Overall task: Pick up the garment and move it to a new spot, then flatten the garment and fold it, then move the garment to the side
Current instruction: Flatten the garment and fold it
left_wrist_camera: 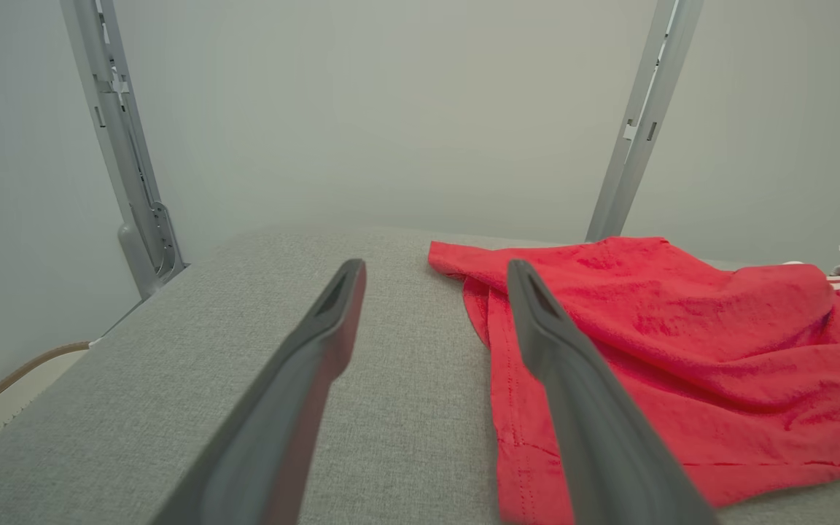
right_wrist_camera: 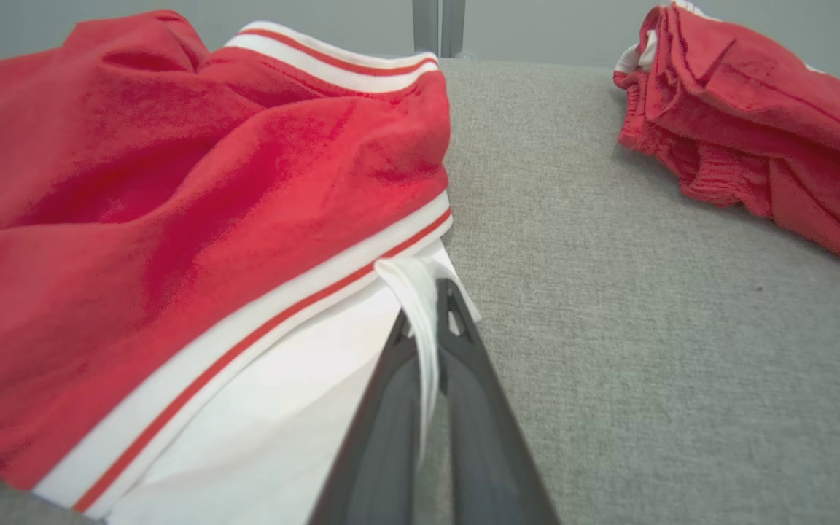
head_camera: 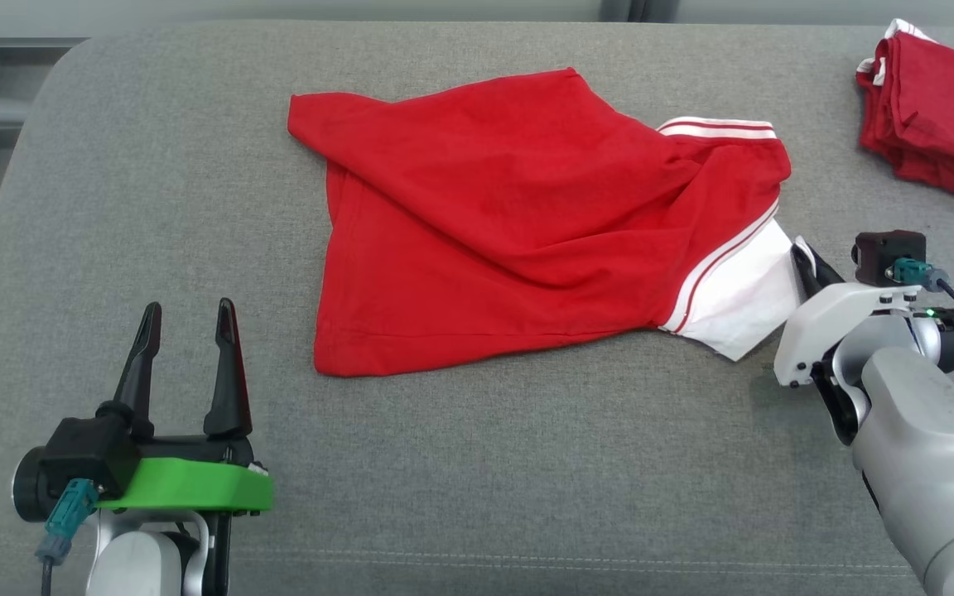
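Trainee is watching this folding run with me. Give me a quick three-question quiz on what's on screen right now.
1. True or false: the left claw is shut on the red garment.
2. Which part of the garment does the right claw pinch? A) the red near hem B) the white part C) the red far corner
3. Fill in: the pile of folded red clothes lies at the grey table's far ____ corner.
Key: 1 false, it stands open, apart from the cloth. 2 B. 3 right.
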### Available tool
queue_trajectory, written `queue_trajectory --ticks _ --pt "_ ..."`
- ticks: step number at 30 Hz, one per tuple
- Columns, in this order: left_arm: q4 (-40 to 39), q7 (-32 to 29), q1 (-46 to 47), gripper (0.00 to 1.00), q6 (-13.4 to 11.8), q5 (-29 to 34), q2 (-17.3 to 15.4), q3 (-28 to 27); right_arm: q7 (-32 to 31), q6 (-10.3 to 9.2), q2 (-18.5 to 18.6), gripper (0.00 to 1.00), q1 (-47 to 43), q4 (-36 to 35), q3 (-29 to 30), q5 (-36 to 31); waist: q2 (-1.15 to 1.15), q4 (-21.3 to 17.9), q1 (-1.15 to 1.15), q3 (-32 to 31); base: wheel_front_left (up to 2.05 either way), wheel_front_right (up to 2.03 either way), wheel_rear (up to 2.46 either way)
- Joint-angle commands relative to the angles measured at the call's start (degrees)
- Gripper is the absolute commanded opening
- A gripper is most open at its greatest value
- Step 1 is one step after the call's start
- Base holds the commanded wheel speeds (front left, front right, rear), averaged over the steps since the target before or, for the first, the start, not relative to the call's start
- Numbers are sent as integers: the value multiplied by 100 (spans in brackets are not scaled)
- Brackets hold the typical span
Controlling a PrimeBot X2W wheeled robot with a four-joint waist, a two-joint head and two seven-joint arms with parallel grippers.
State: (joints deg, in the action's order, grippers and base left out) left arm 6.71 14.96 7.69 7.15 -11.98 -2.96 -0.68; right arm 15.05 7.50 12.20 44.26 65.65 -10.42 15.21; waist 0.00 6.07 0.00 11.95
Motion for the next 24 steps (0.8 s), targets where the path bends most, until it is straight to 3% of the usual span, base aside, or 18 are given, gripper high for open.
queue_trajectory --ticks 1,3,4,11,24 --pt "15 23 -51 100 32 -23 6 -3 20 -3 44 6 -172 -67 45 57 0 -54 0 -31 0 0 0" --pt "21 23 -69 100 25 -33 6 -5 22 -3 60 65 -315 -148 100 74 0 -95 0 -48 0 0 0" --pt "21 23 -80 100 25 -38 6 -5 22 -3 71 100 -378 -212 133 69 0 -119 0 -57 0 0 0" --pt "35 23 -141 100 19 -25 6 -13 23 -3 59 100 -796 -588 343 -43 0 -260 0 -183 0 0 0" --pt "-24 23 -375 100 -58 -52 4 -73 23 -3 -288 100 -2103 -3248 710 -565 0 -432 0 -445 0 0 0"
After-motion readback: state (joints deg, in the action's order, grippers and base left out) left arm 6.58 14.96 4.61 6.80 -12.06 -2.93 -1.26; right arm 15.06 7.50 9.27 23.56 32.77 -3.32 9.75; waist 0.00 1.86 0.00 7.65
